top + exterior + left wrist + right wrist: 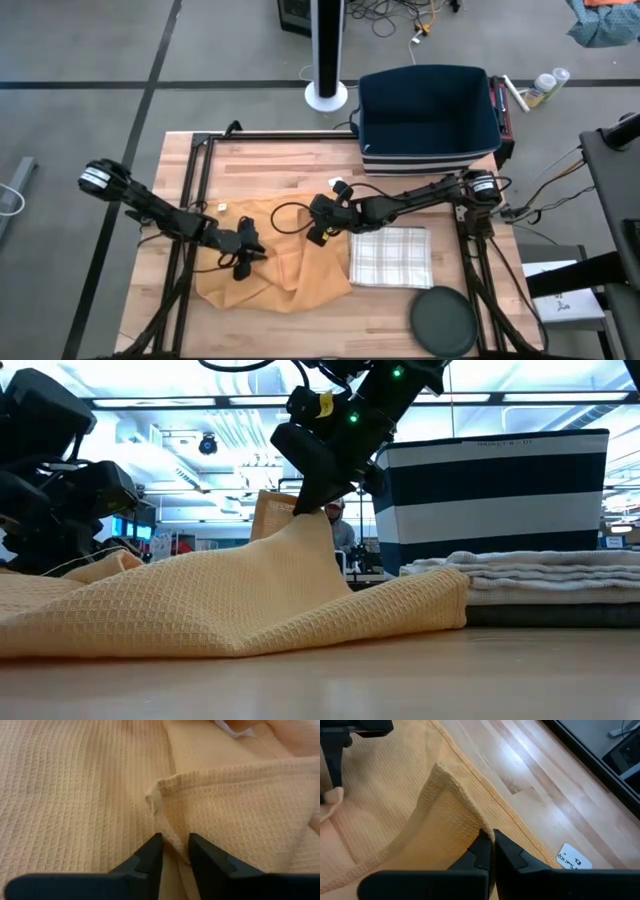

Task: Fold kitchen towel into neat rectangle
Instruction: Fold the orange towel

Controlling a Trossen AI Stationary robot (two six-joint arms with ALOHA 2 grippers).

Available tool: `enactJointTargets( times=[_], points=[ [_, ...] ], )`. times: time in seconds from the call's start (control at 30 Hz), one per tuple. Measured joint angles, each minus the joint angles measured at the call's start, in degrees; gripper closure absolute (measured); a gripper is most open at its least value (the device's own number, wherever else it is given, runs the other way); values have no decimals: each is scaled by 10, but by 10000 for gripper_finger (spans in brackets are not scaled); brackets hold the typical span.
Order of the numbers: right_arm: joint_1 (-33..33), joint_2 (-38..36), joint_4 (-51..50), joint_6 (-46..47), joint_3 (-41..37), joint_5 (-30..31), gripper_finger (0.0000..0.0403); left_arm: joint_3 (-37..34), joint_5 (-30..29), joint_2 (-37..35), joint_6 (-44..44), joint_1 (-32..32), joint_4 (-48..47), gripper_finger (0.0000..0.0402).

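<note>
Your right claw [491,836] pinches the yellow towel's [275,262] edge, lifting it just beside the folded checked towel [390,257]. Your left claw [175,845] stands narrowly parted astride a towel hem on the bench [290,170].

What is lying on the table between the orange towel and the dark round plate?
In the high view, a folded checked towel lies between the orange towel and the dark round plate.

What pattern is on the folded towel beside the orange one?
White with a grey check, folded towel; the high view shows it best.
</note>
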Motion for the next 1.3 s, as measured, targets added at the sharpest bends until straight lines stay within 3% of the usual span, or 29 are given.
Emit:
enactJointTargets(
  times=[0.2,0.43,0.73,0.87,1.1,1.3],
  points=[
    [0,0,1,0,0,0,403,0,-1,7,0,0,46,293],
    [0,0,9,-1,0,0,403,2,-14,29,16,1,53,318],
    [0,0,26,-8,0,0,403,61,-37,118,20,2,42,306],
    [6,-3,25,-15,0,-1,403,85,-40,135,36,2,25,330],
    [23,-15,21,-48,7,-1,403,86,-32,88,42,1,-6,395],
    [20,-46,4,-68,7,5,403,100,-33,0,77,2,-108,400]
  ],
)
